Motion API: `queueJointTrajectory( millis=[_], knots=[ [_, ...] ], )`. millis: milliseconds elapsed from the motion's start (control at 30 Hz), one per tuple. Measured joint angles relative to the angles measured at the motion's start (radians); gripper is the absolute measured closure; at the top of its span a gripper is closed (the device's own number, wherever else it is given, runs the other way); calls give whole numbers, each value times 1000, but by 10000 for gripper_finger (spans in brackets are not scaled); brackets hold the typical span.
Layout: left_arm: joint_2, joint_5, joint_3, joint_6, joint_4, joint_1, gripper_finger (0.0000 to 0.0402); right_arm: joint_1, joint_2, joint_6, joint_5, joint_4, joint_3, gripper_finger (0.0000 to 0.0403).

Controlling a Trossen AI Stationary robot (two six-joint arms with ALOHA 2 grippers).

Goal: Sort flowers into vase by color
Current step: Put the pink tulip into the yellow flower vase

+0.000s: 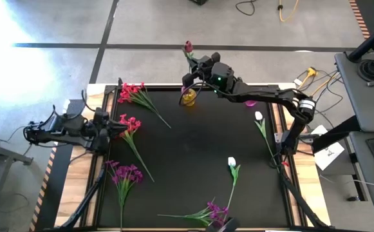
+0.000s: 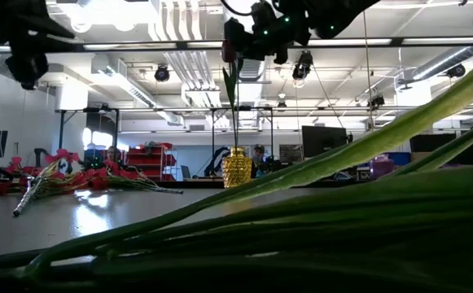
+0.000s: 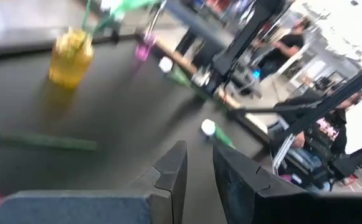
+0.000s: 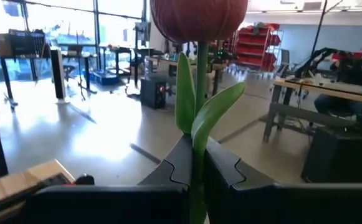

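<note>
My right gripper is high over the far middle of the black mat, shut on a tulip with a dark magenta bud. Below it stands a yellow vase; in the low view the tulip's stem runs down to the vase's mouth. My left gripper hovers at the mat's left side, next to a red-pink cluster, open a little and holding nothing. My right gripper pinches the tulip's stem between its two fingers, just below the leaves, with the fingers lying across the stem. The flower stands upright, bud above the fingers, and its lower stem hangs toward the yellow vase's mouth.
Lying on the mat: a second red-pink cluster far left, purple clusters near, white tulips on the right. A small pink vase stands under my right arm. Green stems fill the low view's foreground.
</note>
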Motion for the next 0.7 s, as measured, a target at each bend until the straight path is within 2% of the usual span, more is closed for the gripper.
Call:
queueJointTrajectory(
  millis=[167, 500, 700],
  knots=[
    [0, 48, 0, -138, -140, 0, 338, 0, 26, 35, 0, -11, 0, 390],
    [17, 22, -1, -345, -334, 0, 323, 2, 65, 97, 0, -47, 0, 387],
    [23, 13, -1, -350, -334, 0, 271, 3, 23, 139, -8, -166, 1, 333]
  ],
)
